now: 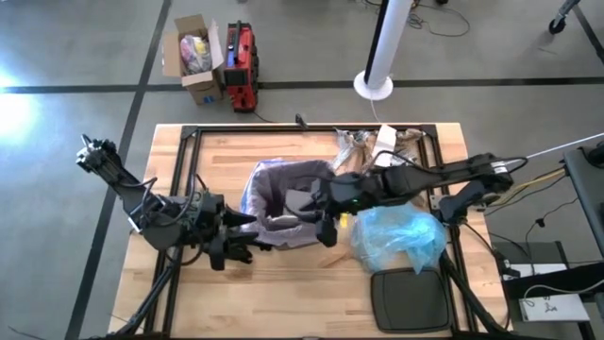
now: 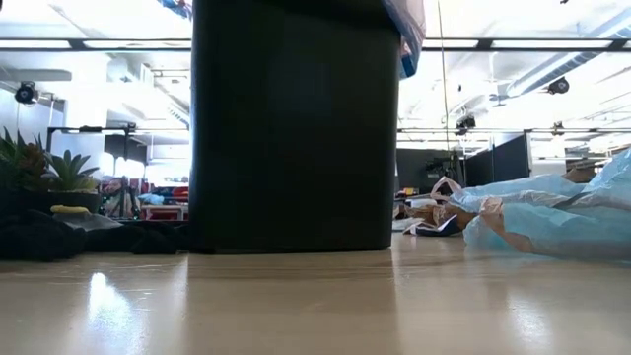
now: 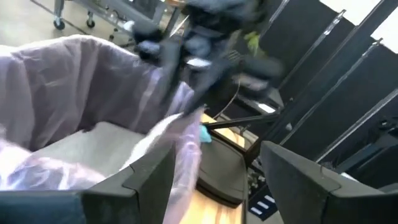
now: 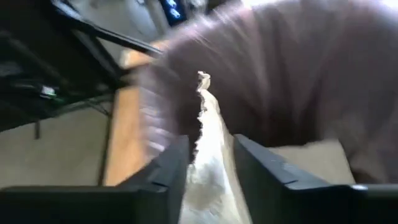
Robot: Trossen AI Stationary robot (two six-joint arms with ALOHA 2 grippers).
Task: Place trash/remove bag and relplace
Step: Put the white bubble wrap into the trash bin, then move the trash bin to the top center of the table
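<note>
Count: one black bin [image 2: 294, 128] with one pink liner [image 1: 283, 194]; one blue bag [image 1: 401, 236]; one black lid [image 1: 409, 297]; one scrap pile [image 1: 373, 146]; two arms, two end effectors [image 1: 241, 241] [image 1: 326, 212].

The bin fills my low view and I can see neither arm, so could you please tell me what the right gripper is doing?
Observer: The right gripper is over the bin opening on its own side, fingers closed on a paper scrap.
Operator: Thank you. Is the bag in the bin?
Observer: Yes, the bag lines it, folded over the rim.
Operator: And the left gripper?
Observer: The left gripper is open at the opposite rim, holding nothing.
</note>
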